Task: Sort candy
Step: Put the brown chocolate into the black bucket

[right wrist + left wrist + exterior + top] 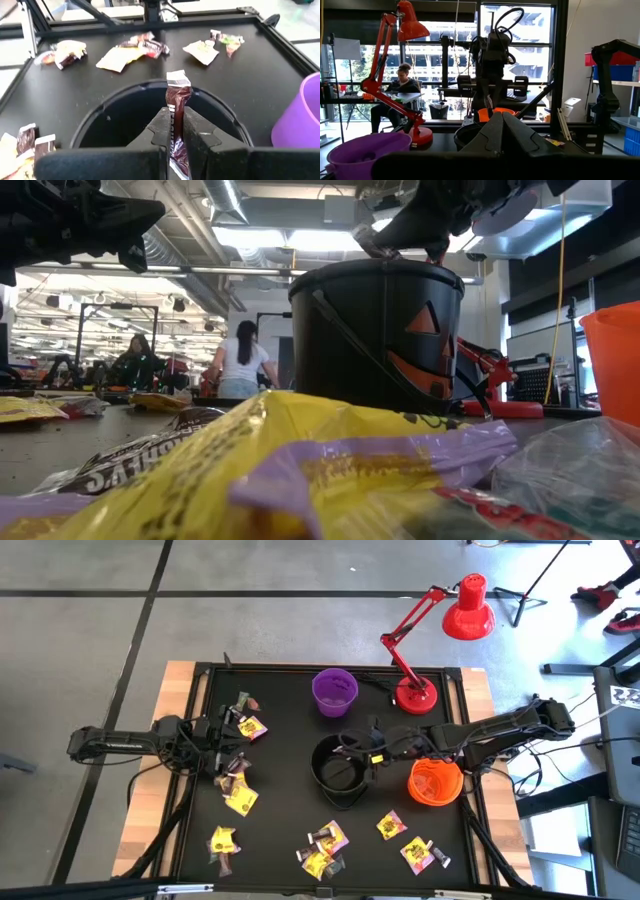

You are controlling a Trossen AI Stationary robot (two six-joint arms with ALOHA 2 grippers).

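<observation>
one brown candy [177, 107] pinched in right claw [174, 131] over black bowl [107, 117]; left claw [502, 131] clenched.

Black tabletop [290, 790] with wood edge strips at frame left and right. Standing on it: purple bowl [334, 691] upper centre, black bowl [340, 771] centre, orange bowl [435, 781] right of it, red lamp [415, 695] base upper right. Candy [240, 796] lies loose in clusters at left and along the bottom edge.
</observation>
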